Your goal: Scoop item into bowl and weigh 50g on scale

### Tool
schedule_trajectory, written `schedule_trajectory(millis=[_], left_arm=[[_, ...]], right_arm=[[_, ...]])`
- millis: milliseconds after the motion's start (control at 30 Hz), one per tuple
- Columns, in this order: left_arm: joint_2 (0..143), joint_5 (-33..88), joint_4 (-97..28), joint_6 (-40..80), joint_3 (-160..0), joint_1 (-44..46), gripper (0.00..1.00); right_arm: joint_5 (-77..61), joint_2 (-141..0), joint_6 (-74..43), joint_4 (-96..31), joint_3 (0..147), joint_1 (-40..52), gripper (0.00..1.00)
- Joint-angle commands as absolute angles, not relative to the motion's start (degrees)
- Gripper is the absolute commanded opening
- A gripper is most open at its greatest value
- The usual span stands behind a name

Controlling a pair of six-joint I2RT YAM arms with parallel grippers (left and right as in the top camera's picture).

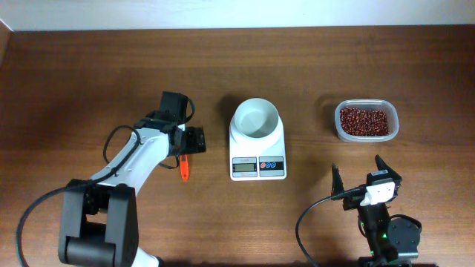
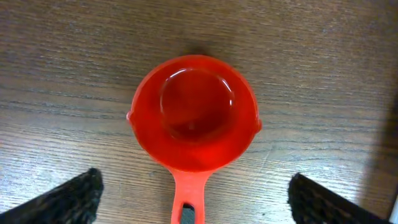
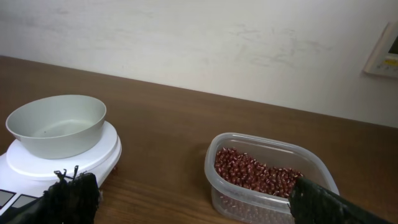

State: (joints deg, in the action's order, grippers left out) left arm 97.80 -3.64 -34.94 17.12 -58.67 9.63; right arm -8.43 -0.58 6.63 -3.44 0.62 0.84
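The small reddish-brown beans (image 1: 364,120) (image 3: 252,173) lie heaped in a clear plastic tub (image 1: 390,130) (image 3: 249,204) at the right. An empty white bowl (image 1: 257,119) (image 3: 57,124) stands on the white scale (image 1: 257,165) (image 3: 99,154) at the table's middle. An empty orange-red scoop (image 2: 194,112) (image 1: 184,167) rests flat on the wood. My left gripper (image 1: 194,141) (image 2: 194,180) is open over its handle, fingers (image 2: 74,198) wide on either side and not touching it. My right gripper (image 1: 358,172) (image 3: 193,186) is open near the front edge, empty, facing the tub.
The scale's display and three round buttons (image 1: 271,162) face the front edge. A pale wall (image 3: 199,43) rises behind the table in the right wrist view. Bare wood lies between the scale and the tub (image 1: 308,141).
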Motion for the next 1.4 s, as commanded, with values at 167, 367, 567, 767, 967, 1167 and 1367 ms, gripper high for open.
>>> schedule_trajectory(millis=[167, 367, 567, 767, 967, 1167, 1367], left_arm=[[96.62, -3.88, -35.18, 17.08, -58.11, 9.74, 0.99], [96.62, -3.88, -35.18, 17.08, -58.11, 9.72, 0.99], [96.62, -3.88, -35.18, 17.06, -58.11, 9.72, 0.99], [96.62, -3.86, -35.18, 17.08, -58.11, 9.72, 0.99], [96.62, -3.86, -34.96, 17.1, -58.11, 9.72, 0.99], [90.98, 6.66, -42.13, 17.08, -59.64, 9.43, 0.22], [88.27, 2.0, -42.83, 17.1, -55.68, 9.5, 0.53]], right_arm=[[-8.14, -0.21, 6.68, -3.73, 0.32, 1.08, 0.99], [-8.14, -0.21, 6.68, -3.73, 0.32, 1.08, 0.99], [-8.14, -0.21, 6.68, -3.73, 0.32, 1.08, 0.99], [-8.14, -0.21, 6.68, -3.73, 0.32, 1.08, 0.99], [-8.14, -0.21, 6.68, -3.73, 0.32, 1.08, 0.99], [-8.14, -0.21, 6.68, -3.73, 0.32, 1.08, 0.99], [-8.14, -0.21, 6.68, -3.73, 0.32, 1.08, 0.99]])
